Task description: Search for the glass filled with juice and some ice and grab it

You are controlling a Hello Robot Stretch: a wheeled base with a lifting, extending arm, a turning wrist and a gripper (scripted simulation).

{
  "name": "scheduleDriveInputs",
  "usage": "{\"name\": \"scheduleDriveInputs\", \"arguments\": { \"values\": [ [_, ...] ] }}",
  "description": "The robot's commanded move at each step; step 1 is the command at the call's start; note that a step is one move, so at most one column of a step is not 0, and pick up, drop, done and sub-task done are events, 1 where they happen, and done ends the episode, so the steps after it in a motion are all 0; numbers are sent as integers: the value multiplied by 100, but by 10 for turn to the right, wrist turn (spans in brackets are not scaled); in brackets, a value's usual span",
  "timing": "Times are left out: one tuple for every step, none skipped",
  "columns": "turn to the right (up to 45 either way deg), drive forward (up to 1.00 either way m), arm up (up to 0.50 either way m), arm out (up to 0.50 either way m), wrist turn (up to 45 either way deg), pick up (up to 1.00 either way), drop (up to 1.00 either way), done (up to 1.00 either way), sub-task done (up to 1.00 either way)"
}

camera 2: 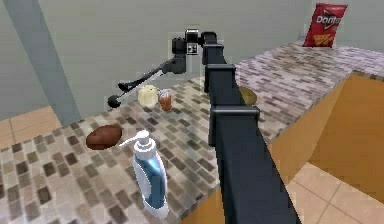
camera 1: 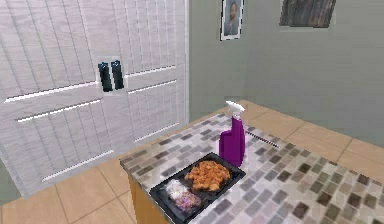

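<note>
- Forward view: a counter with a mosaic-tiled top runs in from the forward view's right; a purple spray bottle stands upright on it; nearer the counter's corner lies a dark tray with orange fried pieces on one side and pale and pinkish food on the other
- Beyond the counter stand white double doors with dark handles; two framed pictures hang on the grey-green wall; the floor is tan tile
- Arm side view: the dark arm rises from the bottom edge across the counter; the gripper slants down to the left from its far end
- The glass, small with orange-brown contents, stands on the counter just right of the fingers, beside a pale round thing; whether the gripper touches either cannot be told, nor whether it holds anything
- Nearer the camera lie a brown oval thing and an upright blue-and-white pump bottle; a red snack bag stands far off at the arm side view's right
</note>
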Motion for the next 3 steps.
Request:
{"name": "scheduleDriveInputs", "arguments": {
  "values": [
    [0,0,0,0,450,0,0,0,0],
    [0,0,0,0,210,0,0,0,0],
    [0,0,-14,0,0,0,0,0,0]
  ]
}}
